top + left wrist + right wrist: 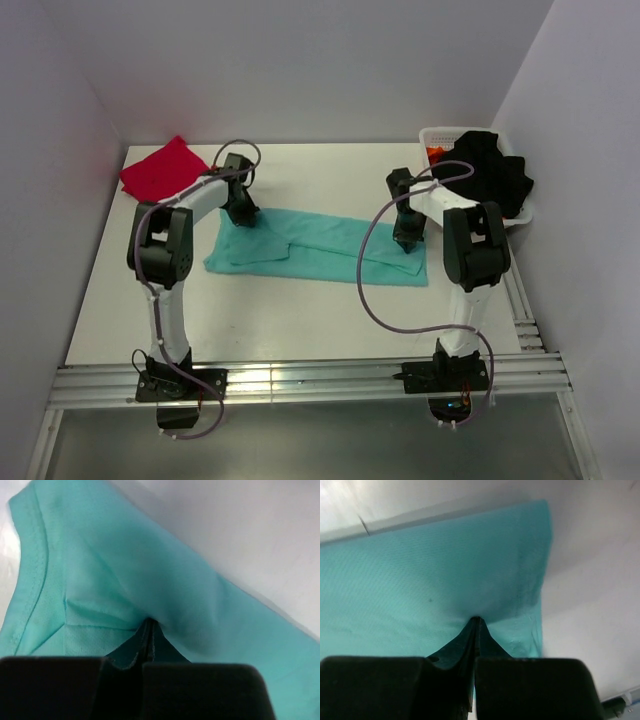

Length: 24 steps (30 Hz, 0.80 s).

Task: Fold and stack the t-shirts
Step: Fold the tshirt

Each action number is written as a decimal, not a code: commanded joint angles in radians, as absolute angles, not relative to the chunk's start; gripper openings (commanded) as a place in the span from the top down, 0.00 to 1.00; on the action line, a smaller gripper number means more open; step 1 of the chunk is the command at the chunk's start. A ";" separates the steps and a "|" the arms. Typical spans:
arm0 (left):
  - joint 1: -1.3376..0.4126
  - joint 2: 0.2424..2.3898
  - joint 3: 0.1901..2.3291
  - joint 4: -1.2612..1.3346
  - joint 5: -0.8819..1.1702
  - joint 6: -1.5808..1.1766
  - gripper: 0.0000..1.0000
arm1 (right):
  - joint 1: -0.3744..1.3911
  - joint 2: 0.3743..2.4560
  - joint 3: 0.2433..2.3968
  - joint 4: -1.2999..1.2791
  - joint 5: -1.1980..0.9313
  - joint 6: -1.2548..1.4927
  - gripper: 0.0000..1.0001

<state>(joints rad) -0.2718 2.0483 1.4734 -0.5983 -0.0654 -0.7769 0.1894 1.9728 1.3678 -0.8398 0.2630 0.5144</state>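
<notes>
While elbows (160, 245) (476, 247) high, pincers (243, 222) (408, 244) on t-shirt (320, 240).

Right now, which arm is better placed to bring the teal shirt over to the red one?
Left, probably. The left hand is shut on the end of the teal shirt nearest the red shirt, which lies in the far-left corner. The right hand pinches the opposite end, beside the basket.

You are seeing a plain teal-green t-shirt (320, 240), its stitched hem the same teal, showing at your black left hand (149, 627) and black right hand (476, 625). Beyond the left hand a solid crimson-red t-shirt (160, 168) is lying on the white counter (300, 320). Past the right hand a white basket (432, 133) is holding black cloth (495, 170).
</notes>
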 commanded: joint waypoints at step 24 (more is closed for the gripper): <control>-0.339 2.289 2.312 -0.366 0.524 -0.714 0.00 | 1.104 1.720 1.449 -0.698 -0.166 0.486 0.69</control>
